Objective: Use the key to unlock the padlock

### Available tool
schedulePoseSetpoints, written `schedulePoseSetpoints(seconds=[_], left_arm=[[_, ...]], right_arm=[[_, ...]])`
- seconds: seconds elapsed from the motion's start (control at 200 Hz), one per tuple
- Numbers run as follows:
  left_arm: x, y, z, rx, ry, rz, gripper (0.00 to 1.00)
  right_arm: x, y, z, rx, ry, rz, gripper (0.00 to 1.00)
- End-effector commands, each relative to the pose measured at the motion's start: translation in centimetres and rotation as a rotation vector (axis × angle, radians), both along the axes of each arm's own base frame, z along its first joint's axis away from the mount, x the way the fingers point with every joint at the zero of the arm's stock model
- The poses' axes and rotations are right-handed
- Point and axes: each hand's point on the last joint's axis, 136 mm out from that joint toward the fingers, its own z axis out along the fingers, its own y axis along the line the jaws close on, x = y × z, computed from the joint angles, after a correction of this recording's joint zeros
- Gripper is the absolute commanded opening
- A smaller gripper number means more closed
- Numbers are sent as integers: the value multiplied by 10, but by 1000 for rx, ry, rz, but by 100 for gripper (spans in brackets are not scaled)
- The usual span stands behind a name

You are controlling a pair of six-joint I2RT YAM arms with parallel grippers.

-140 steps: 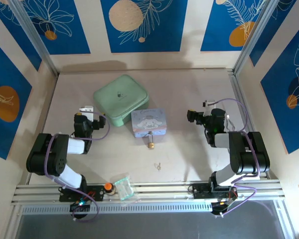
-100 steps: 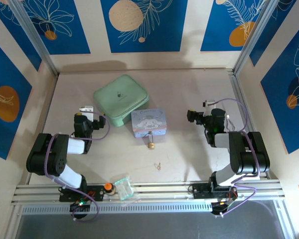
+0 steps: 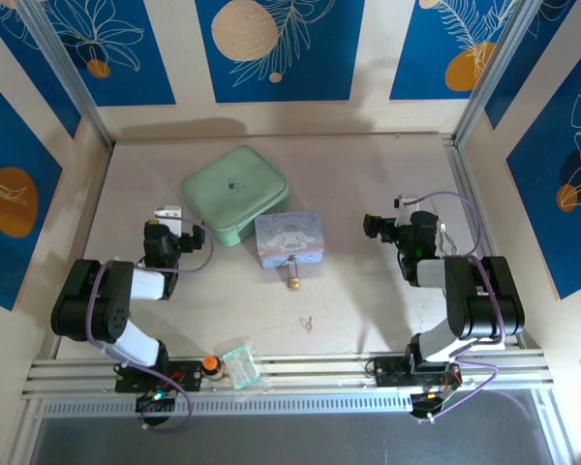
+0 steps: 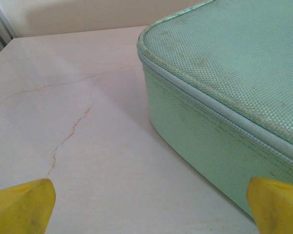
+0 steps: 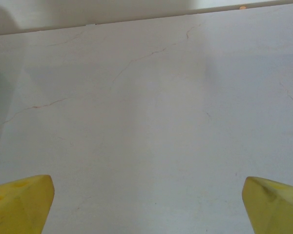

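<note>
We're looking down on the tabletop [image 3: 387,300] and both arms are folded back, well apart from the action. The padlock [image 3: 293,282] sits at the near side of the pastel cartoon tin [image 3: 289,236], its brass body resting on the tabletop a little out from the tin's front, with the shackle reaching between them. The view is too small to show whether the shackle is hooked through a latch. The key [image 3: 308,323] lies by itself on bare surface, nearer to the arm bases than the padlock and slightly to its right, touching nothing.

Over on the left, the left claw [image 3: 168,212] hovers just beside the mint-green zip case [image 3: 235,192]. From its wrist we see the yellow fingertips [image 4: 22,205] spread wide with nothing between them, and the case wall [image 4: 200,131] is close on the right. So it's released, gripping nothing.

The right claw [image 3: 375,227] sits off to the right of the tin, and its fingertips [image 5: 20,202] are likewise spread wide over plain tabletop, holding nothing.

Down by the rail we spot an orange knob [image 3: 210,364] next to a clear plastic bag [image 3: 240,365].
</note>
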Motion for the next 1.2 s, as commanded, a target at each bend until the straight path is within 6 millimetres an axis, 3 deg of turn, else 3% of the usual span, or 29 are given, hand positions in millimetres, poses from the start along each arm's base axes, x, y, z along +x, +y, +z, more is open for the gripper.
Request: schedulePoseSetpoints(seconds=[0.0,0.575,0.765,1.036,1.116,1.196], left_arm=[[5,-3,6,4,-25,-21,100],[4,-3,6,2,-28,-21,100],[-3,-6,15,-2,-82,-43,100],[-16,-7,55,-8,-81,-45,100],[-21,1,73,-86,-89,24,100],[-31,16,85,-282,-85,181,100]], right_arm=[[2,1,6,-14,-29,12,99],[2,1,6,-12,-30,12,99],[0,6,12,-15,-38,39,99],[-4,12,41,-41,-32,53,99],[-8,16,53,-26,-7,47,99],[-16,19,65,51,84,29,99]])
